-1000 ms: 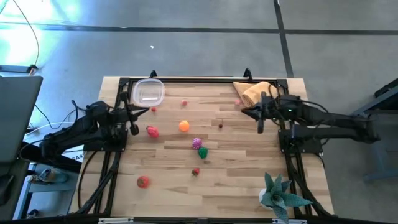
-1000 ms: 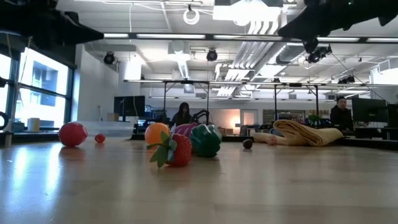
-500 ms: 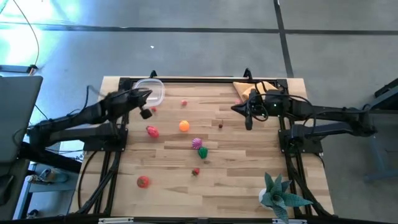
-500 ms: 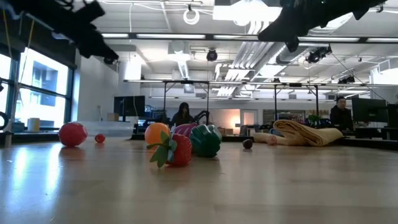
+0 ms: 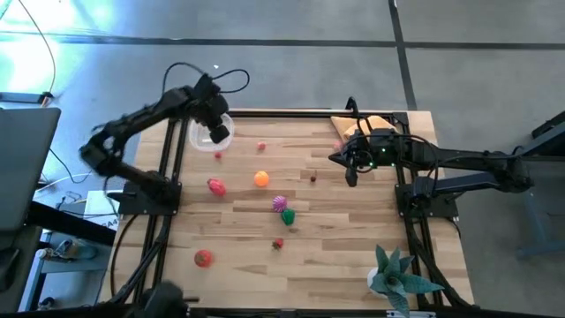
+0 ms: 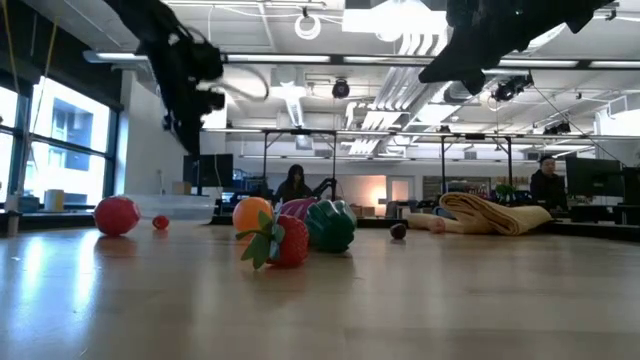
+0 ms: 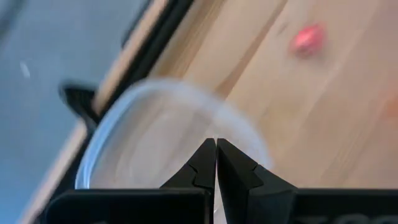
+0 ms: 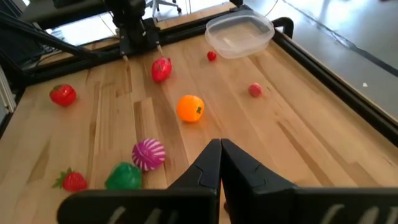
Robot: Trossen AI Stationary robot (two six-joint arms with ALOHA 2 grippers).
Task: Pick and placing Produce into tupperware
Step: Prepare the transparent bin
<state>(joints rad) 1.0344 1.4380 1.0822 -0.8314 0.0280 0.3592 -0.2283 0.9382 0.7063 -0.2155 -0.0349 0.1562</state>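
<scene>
Your left gripper (image 5: 218,132) hangs right over the tupperware (image 5: 205,134), which sits at the far-left corner of the surface (image 5: 335,238). Its fingers (image 7: 214,168) are pressed together with nothing between them, as the left wrist view shows, the clear tub lying directly below their tips. So that arm is above the goal, not above anything to pick.

All the produce lies toward the middle and near side from there. Nearest your left arm are the tiny red piece (image 5: 218,155) just beside the tub and the pink piece (image 5: 261,147) a little farther in. Then come the red pepper (image 5: 215,185) and the orange (image 5: 261,178). The magenta ball (image 5: 280,203) and green piece (image 5: 288,215) touch or nearly touch each other at centre. The small strawberry (image 5: 278,244) and the red tomato (image 5: 203,258) lie well apart toward the near edge.

Your right gripper (image 5: 350,173) hovers at the far-right side, near the tan cloth (image 5: 362,131), fingers (image 8: 217,168) also closed and empty. A small dark piece (image 5: 312,177) lies between it and the orange.

The tub is empty, so nothing is placed yet. My judgement: the left arm has the shorter haul for the pieces by the tub, but you need to open its fingers first.
</scene>
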